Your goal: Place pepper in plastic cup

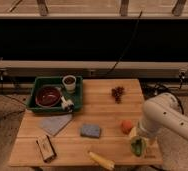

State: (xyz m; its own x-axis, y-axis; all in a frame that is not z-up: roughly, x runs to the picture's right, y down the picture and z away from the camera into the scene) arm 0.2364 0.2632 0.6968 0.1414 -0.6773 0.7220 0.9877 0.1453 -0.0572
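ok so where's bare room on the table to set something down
Bare wood lies between the green bin and grapes, and between the blue sponge and orange fruit. The front right is crowded: the tool hovers over the plastic cup.

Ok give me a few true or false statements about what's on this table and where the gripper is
1. The gripper is at the table's near right corner, over the light green plastic cup. True.
2. The orange fruit sits inside the green bin. False: it lies on the table beside the arm.
3. The white cup stands in the green bin. True.
4. The blue sponge lies on the floor. False: it is on the table.
5. The grapes lie toward the far right. True.
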